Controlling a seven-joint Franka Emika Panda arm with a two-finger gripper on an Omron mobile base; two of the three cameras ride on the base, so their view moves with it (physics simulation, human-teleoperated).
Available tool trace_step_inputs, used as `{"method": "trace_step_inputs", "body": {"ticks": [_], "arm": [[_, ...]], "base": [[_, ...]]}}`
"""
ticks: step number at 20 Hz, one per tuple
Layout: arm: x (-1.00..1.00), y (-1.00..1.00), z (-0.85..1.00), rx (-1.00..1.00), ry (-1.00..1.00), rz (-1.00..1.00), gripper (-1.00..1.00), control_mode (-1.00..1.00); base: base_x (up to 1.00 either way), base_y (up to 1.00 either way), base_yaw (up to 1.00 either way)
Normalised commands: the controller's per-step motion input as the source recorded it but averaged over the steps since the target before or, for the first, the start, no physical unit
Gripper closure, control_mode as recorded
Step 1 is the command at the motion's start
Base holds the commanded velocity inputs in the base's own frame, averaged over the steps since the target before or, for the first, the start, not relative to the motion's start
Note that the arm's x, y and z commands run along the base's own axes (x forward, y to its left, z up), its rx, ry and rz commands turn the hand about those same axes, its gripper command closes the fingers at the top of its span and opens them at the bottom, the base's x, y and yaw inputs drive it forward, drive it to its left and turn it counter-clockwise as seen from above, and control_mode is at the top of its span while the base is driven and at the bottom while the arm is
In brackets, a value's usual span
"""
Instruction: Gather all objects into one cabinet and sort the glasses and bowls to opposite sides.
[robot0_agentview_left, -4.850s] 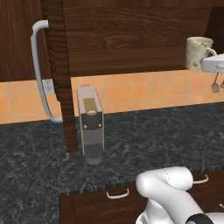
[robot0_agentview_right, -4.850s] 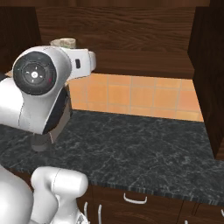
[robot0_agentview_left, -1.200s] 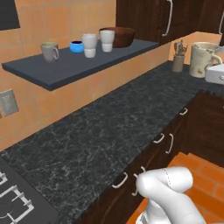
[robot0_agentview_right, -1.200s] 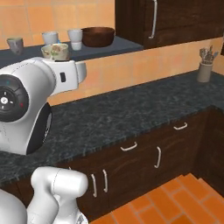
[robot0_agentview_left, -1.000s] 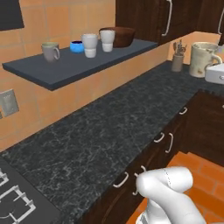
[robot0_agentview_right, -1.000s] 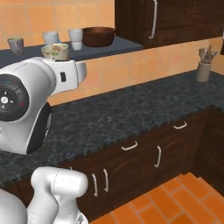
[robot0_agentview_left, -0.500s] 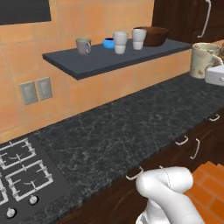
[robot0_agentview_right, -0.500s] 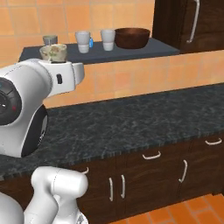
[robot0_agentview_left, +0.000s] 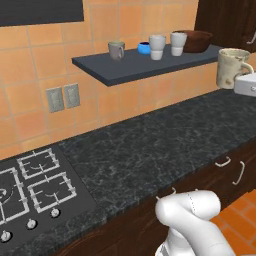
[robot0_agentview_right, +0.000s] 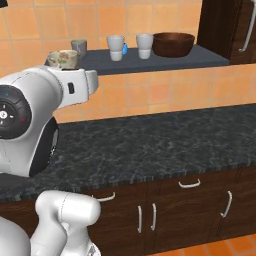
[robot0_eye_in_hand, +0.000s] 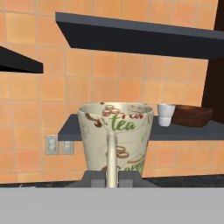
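clearly the gripper (robot0_eye_in_hand: 112, 178) pinches the cream mug (robot0_eye_in_hand: 116, 135) lettered "tea" by its handle

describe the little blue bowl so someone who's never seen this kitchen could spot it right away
Find the long dark slate-grey shelf on the orange tiled wall above the black counter. Along it stand a grey-green mug, two white cups and a brown bowl. The small blue bowl sits between the mug and the nearer white cup, the only bright blue piece and the lowest one there.

The gripper (robot0_eye_in_hand: 111, 180) clamps the cream mug (robot0_eye_in_hand: 115, 136) by its handle; at three o'clock, a white cup (robot0_eye_in_hand: 165, 115) and brown bowl (robot0_eye_in_hand: 191, 116) sit on the shelf (robot0_eye_in_hand: 183, 131).
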Motion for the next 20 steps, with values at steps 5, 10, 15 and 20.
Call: {"method": "trace_step_inputs", "body": {"ticks": [5, 10, 15, 20], "arm": [[0.00, 0.00, 0.00, 0.00, 0.00, 0.00, 1.00, 1.00], [0.00, 0.00, 0.00, 0.00, 0.00, 0.00, 1.00, 1.00], [0.00, 0.40, -0.07, 0.01, -0.22, 0.00, 1.00, -1.00], [0.14, 0.59, -0.03, 0.10, -0.13, 0.00, 1.00, -1.00]], "base": [[0.05, 0.04, -0.03], [-0.08, 0.01, 0.00], [0.00, 0.00, 0.00], [0.00, 0.00, 0.00]]}}
